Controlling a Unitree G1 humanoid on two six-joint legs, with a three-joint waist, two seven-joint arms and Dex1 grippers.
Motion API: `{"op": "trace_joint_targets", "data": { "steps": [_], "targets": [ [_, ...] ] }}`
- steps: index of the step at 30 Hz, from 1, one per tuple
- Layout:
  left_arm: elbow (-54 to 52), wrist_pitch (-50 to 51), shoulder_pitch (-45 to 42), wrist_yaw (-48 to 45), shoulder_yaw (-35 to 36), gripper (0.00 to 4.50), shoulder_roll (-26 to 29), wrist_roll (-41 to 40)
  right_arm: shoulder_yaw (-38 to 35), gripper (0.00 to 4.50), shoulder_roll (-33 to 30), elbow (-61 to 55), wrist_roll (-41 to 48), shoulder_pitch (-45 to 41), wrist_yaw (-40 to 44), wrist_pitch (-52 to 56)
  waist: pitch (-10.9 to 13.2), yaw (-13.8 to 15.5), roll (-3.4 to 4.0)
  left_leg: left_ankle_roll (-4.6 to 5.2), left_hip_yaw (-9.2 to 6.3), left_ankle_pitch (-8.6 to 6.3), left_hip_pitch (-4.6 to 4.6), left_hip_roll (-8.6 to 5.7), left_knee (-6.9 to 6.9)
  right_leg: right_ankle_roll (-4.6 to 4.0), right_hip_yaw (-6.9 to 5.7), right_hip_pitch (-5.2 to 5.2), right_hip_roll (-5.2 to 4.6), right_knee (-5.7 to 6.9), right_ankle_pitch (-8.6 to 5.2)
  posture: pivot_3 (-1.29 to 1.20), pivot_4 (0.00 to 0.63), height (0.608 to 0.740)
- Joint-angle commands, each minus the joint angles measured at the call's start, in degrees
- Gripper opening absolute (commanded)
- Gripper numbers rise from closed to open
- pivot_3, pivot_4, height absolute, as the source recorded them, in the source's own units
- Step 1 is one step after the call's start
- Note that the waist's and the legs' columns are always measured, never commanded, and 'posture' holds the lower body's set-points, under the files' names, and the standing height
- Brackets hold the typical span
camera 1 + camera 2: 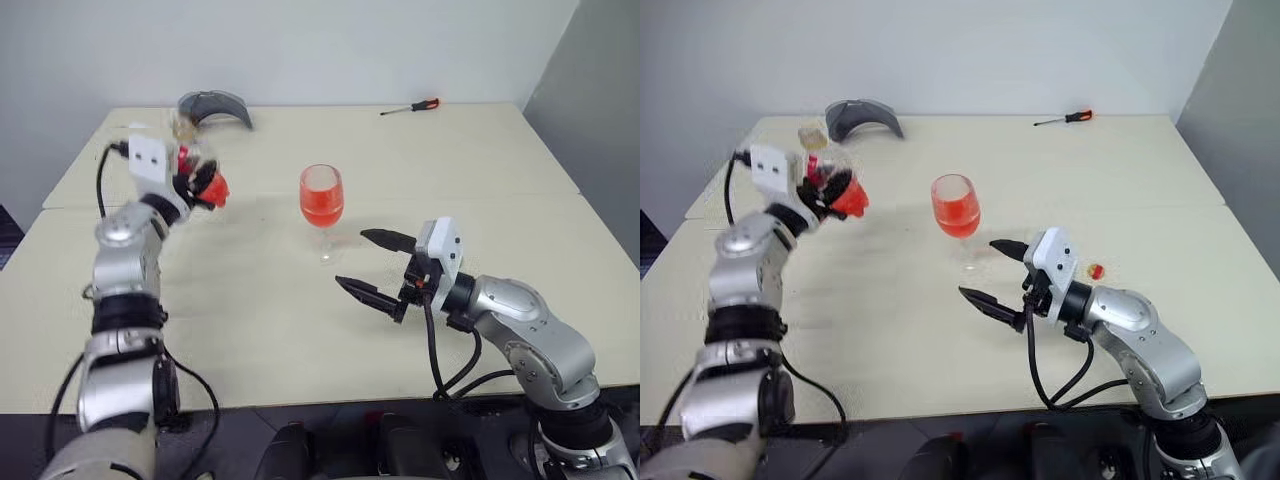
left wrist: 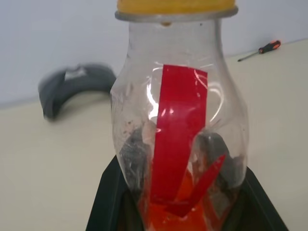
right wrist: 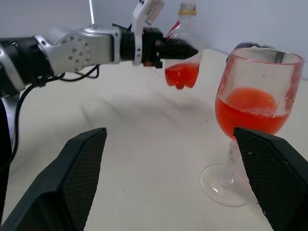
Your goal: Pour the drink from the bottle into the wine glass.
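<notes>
A pale table [image 1: 300, 330] carries the scene, its far edge holding a dark grey curved object [image 1: 215, 107] and a red-handled screwdriver [image 1: 410, 106], both well apart from the work. Near the table's middle stands the wine glass [image 1: 321, 200], upright on its foot, its bowl roughly half filled with the drink [image 1: 321, 208], red-pink and translucent; judging by that level, most of the pouring looks done. The left pincer [image 1: 196, 187], out over the table's left side and well apart from the glass, is clamped on the bottle [image 1: 835, 180], which the wrist views show upright with its yellow top uppermost, a red strip on its clear wall and only a small red pool in its base. Held level and clear of the glass, it appears positioned to be set down rather than tipped again. The right pincer [image 1: 372, 264] hovers just beside the glass, jaws spread wide, holding nothing and touching nothing, probably placed there to steady or guard the stem. A small red-and-yellow object [image 1: 1095, 271], perhaps the cap, lies on the table beside the right wrist.
</notes>
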Motion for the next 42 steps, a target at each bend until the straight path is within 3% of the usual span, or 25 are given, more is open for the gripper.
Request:
{"op": "trace_joint_targets", "data": {
  "steps": [1, 8, 22, 23, 31, 37, 42],
  "targets": [
    [-6.6, 1.0, 2.1, 4.4, 2.7, 1.08, -1.7, -2.8, -0.2, 4.50, -0.1, -1.1, -0.8, -0.6, 0.2, -2.2, -0.1, 0.4, -0.10, 0.00, 0.00, 0.00, 0.00, 0.00, 0.00, 0.00, -0.01, 0.00, 0.00, 0.01, 0.00, 0.00, 0.150, 0.740],
    [-6.9, -2.8, 7.4, 8.2, 2.4, 1.08, -5.6, -2.8, -0.8, 4.50, 0.5, 0.3, -1.3, -1.8, -0.4, -2.1, -0.1, 1.0, -0.16, 0.00, 0.02, 0.00, 0.04, -0.02, 0.01, 0.00, 0.01, 0.08, -0.01, -0.07, 0.00, 0.00, 0.150, 0.740],
    [0.3, -8.6, 5.7, 11.9, -0.6, 1.08, -5.1, 1.3, -0.9, 4.50, 1.4, 1.5, -1.5, -4.3, -1.3, -1.1, -0.1, 1.0, -0.16, 0.03, 0.03, -0.02, 0.17, -0.03, -0.01, 0.00, 0.00, 0.23, -0.01, -0.12, 0.00, 0.00, 0.150, 0.740],
    [0.3, -8.3, 5.7, 12.0, -0.5, 1.80, -5.2, 1.1, -1.1, 4.50, 1.3, 1.6, -1.4, -4.3, -1.3, -1.0, -0.1, 1.0, -0.16, 0.03, 0.02, -0.02, 0.18, -0.03, -0.01, 0.00, -0.01, 0.25, -0.01, -0.13, 0.00, 0.00, 0.150, 0.740],
    [0.0, -8.2, 5.9, 12.3, -0.6, 4.38, -4.7, 0.8, -1.0, 4.50, 1.4, 1.8, -1.5, -4.1, -1.8, -1.2, -0.1, 1.0, -0.16, 0.03, 0.01, -0.02, 0.19, -0.03, -0.03, 0.00, -0.02, 0.26, -0.01, -0.17, 0.00, 0.00, 0.150, 0.740],
    [-4.2, -5.3, 8.4, 11.6, -0.3, 4.45, -4.3, -0.7, -1.4, 4.50, 1.0, 1.7, -1.3, -4.0, -2.0, -1.1, -0.1, 1.0, -0.16, 0.04, 0.01, -0.02, 0.19, -0.02, -0.04, 0.00, -0.01, 0.26, -0.01, -0.18, 0.00, 0.00, 0.150, 0.740],
    [-14.8, 1.1, 14.7, 10.9, -0.2, 4.45, -4.6, -2.9, -2.2, 4.50, 0.0, 0.5, -0.8, -2.7, -2.0, -0.4, -0.1, 1.0, -0.16, 0.04, -0.01, -0.02, 0.19, -0.01, -0.06, 0.00, -0.01, 0.26, -0.01, -0.20, 0.00, 0.00, 0.150, 0.740]
  ]
}}
